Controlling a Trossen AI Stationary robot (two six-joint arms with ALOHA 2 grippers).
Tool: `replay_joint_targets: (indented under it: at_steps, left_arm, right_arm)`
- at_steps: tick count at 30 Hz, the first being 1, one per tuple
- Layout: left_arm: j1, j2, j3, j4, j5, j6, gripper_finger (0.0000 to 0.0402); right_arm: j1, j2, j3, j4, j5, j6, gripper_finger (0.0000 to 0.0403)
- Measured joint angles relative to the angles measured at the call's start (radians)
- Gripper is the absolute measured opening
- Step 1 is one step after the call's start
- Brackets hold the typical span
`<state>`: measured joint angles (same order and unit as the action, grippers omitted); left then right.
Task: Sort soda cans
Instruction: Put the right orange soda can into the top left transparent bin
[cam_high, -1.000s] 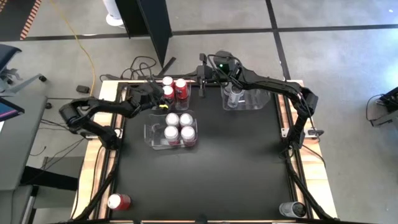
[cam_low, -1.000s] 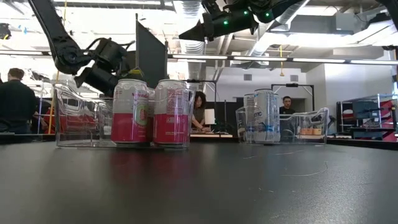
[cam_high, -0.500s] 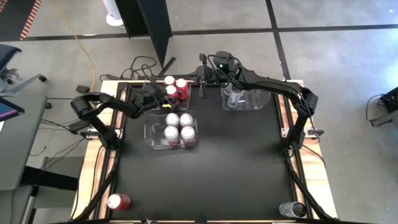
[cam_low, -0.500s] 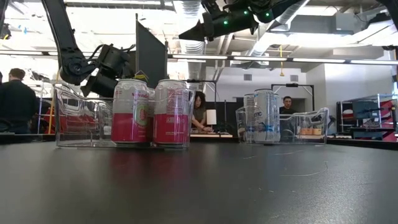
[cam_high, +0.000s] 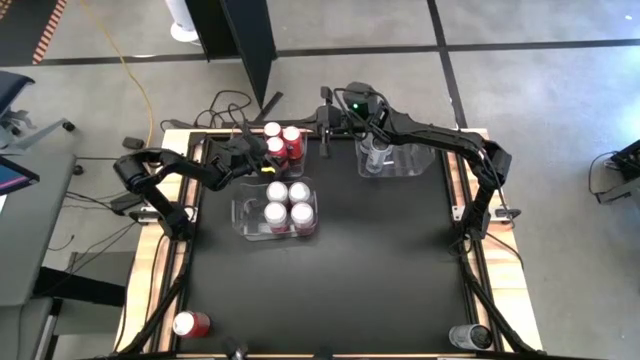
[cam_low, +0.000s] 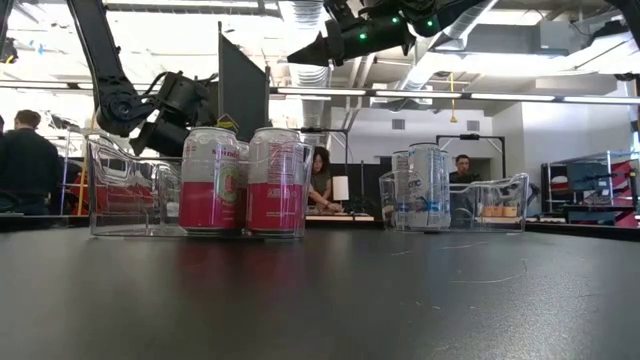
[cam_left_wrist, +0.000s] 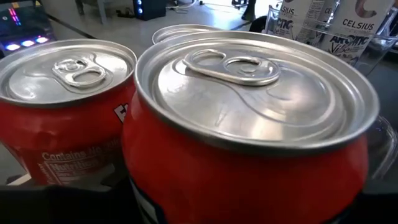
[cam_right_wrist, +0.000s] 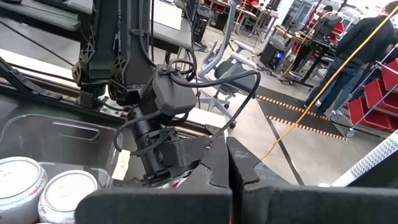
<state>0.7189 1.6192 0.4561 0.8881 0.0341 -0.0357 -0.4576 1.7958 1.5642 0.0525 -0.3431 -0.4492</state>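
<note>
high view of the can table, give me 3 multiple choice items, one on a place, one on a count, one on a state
1. Where does the lone red soda can lying on its side sit?
A. at the near left corner of the table
B. inside the middle bin
C. beside the grey cans

2. How many pink-and-white cans stand in the clear plastic middle bin?
A. two
B. four
C. six

3. How are the right gripper's fingers?
A. wide apart
B. closed on a red can
C. shut, holding nothing

Answers:
1 A, the high view shows it alone at that corner, far from the bins.
2 B, four silver tops form a square in that bin.
3 C, in the right wrist view the two dark fingers meet with nothing between them.
</note>
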Motion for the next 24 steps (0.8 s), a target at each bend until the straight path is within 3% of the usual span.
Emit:
replay_joint_targets:
  at_steps: [4,6,16,24]
  left_arm:
    - [0.0,0.0,0.0,-0.001,0.0,-0.006,0.0367]
    - [0.0,0.0,0.0,-0.002,-0.003,-0.007,0.0384]
    - [0.0,-0.021,-0.003,-0.015,-0.006,-0.014,0.037]
    - [0.0,-0.111,-0.005,-0.051,0.006,-0.015,0.0372]
  right_arm:
    - [0.0,0.0,0.0,0.0,0.0,0.004,0.0]
    - [0.0,0.0,0.0,0.0,0.0,0.004,0.0]
    - [0.0,0.0,0.0,0.0,0.0,0.006,0.0]
    - [0.0,0.0,0.0,-0.002,0.0,0.005,0.0]
